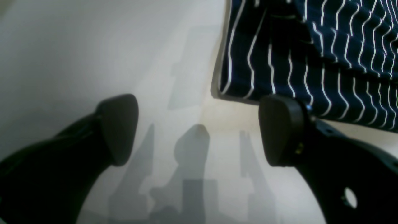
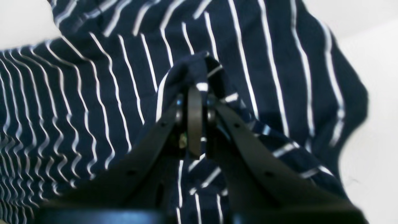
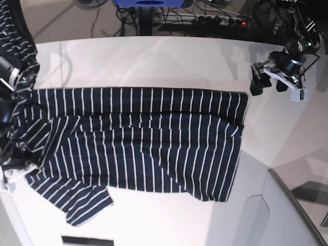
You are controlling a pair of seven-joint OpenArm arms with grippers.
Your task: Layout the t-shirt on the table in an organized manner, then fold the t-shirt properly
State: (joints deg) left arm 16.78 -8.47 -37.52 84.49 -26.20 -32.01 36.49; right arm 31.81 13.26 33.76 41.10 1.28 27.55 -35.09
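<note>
We see the table (image 3: 154, 56), a broad white top with a curved edge, carrying the t-shirt (image 3: 138, 143) across its middle. The shirt, dark navy with thin white stripes, lies mostly spread out, its straight hem running toward the table's right edge and its sleeves and upper part bunched toward the left edge. That uneven lie suggests to us that the laying-out step is not finished: the hem side looks flat, while the left side has creases and a sleeve splayed toward the near edge.

The right gripper (image 2: 195, 93) is clenched on a pinch of the striped fabric, which rises in a small peak around its tips in the right wrist view. We judge it is about to let go of that fold. In the base view that arm sits at the table's left edge, with cloth draped near it.

The left gripper (image 1: 199, 130) is released, its jaws standing wide apart with bare table between them. It sits just off a corner of the shirt's hem (image 1: 224, 90); one finger overlaps the cloth's edge in that view, though we cannot tell if it touches. We judge it is placed there to take that corner.
</note>
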